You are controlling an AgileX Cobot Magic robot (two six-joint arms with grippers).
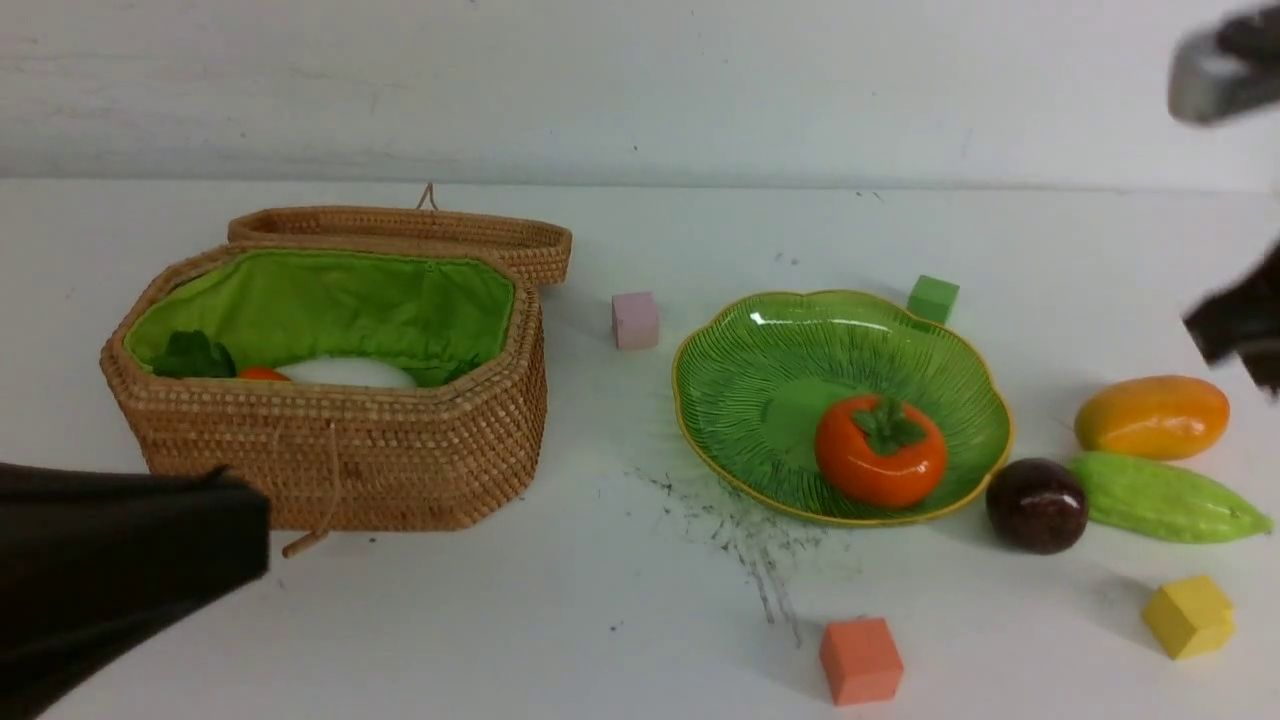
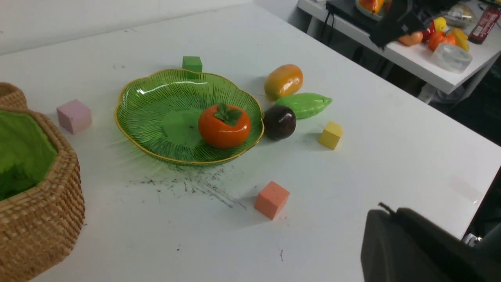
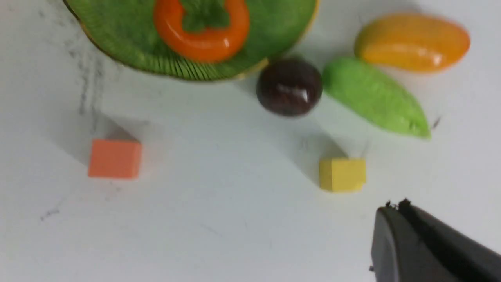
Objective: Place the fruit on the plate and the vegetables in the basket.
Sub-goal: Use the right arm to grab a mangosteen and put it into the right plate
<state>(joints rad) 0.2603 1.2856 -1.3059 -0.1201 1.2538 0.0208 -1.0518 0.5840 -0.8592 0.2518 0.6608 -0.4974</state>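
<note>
The orange persimmon [image 1: 880, 450] sits in the green plate [image 1: 760, 330]. Just right of the plate, the purple ball [image 1: 1036, 505], the pale green gourd [image 1: 1165, 497] and the mango [image 1: 1152, 417] lie on the table. The open basket [image 1: 400, 450] on the left holds the white radish [image 1: 348, 373] and the carrot [image 1: 262, 374], both half hidden by its wall. My left gripper [image 2: 391, 211] is shut and empty, raised in front of the basket. My right gripper [image 3: 395, 205] is shut and empty, above the table near the yellow cube [image 3: 342, 174].
Foam cubes lie about: pink [image 1: 635, 320] between basket and plate, green [image 1: 932, 298] behind the plate, orange [image 1: 860, 660] and yellow [image 1: 1188, 616] near the front. The basket's lid [image 1: 420, 232] lies open behind it. Dark scuff marks [image 1: 740, 540] streak the table.
</note>
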